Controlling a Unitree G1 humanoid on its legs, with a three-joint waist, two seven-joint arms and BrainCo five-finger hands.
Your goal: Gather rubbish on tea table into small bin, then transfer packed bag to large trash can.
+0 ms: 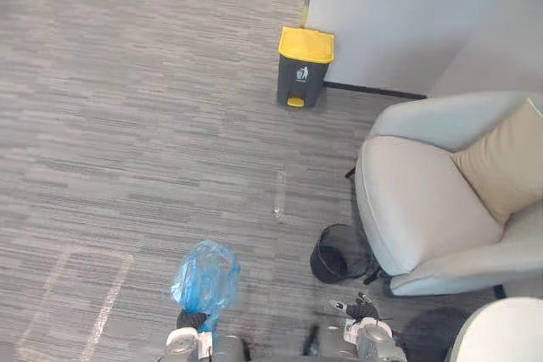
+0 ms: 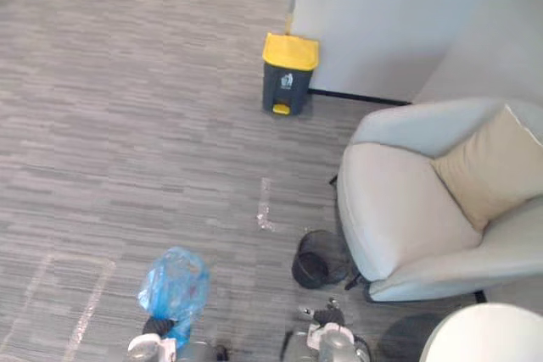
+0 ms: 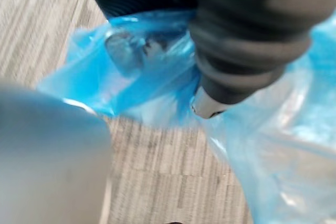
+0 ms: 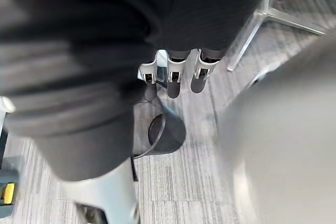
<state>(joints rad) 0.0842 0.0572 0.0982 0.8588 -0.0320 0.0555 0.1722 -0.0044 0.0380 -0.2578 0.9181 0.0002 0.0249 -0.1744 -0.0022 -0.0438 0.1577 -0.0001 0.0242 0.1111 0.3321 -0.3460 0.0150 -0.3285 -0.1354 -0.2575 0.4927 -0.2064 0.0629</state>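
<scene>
- The blue bag (image 1: 205,277) was bunched just ahead of the left hand (image 1: 192,320), whose fingers were curled into the plastic and showed dimly through the film in the left wrist view.
- The right hand (image 4: 174,72) held nothing, its fingers straight and side by side.
- One small black bin (image 1: 333,256) stood on the floor just ahead of the right hand, against the front of the armchair (image 1: 416,209).
- One armchair bearing one tan cushion (image 1: 502,158) lay ahead and to the right of the right hand.
- One round white table (image 1: 501,332) sat close by on the right hand's right.
- One large trash can (image 1: 304,67) with a yellow lid stood by the wall (image 1: 390,14), well ahead of both hands.
- Grey carpet with one short tape strip (image 1: 278,195) lay between the bag and that can.
- One taped outline (image 1: 76,294) lay left of the left hand.
</scene>
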